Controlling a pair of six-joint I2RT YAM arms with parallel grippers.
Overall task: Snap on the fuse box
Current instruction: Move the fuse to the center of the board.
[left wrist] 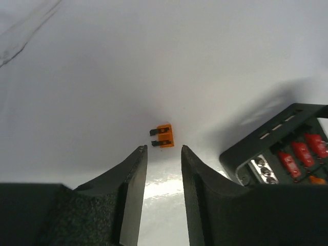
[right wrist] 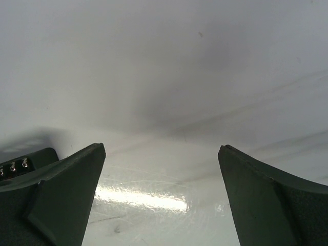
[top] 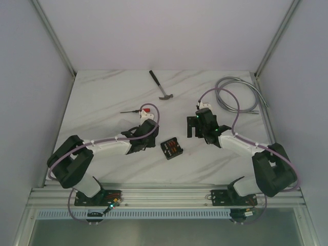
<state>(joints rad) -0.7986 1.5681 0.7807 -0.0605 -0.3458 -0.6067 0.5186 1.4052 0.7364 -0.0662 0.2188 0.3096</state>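
The fuse box is a small black square box lying open-side up on the white table, with red fuses in its slots. In the left wrist view it sits at the right edge. My left gripper is open by a narrow gap with nothing between its fingers. A loose orange fuse lies flat just beyond its tips. From above, the left gripper is left of the box. My right gripper stands wide open and empty over bare table, up and right of the box.
A hammer lies at the back middle of the table. A red-handled screwdriver lies behind the left gripper. A coiled grey cable rests at the back right. Side walls close in the table.
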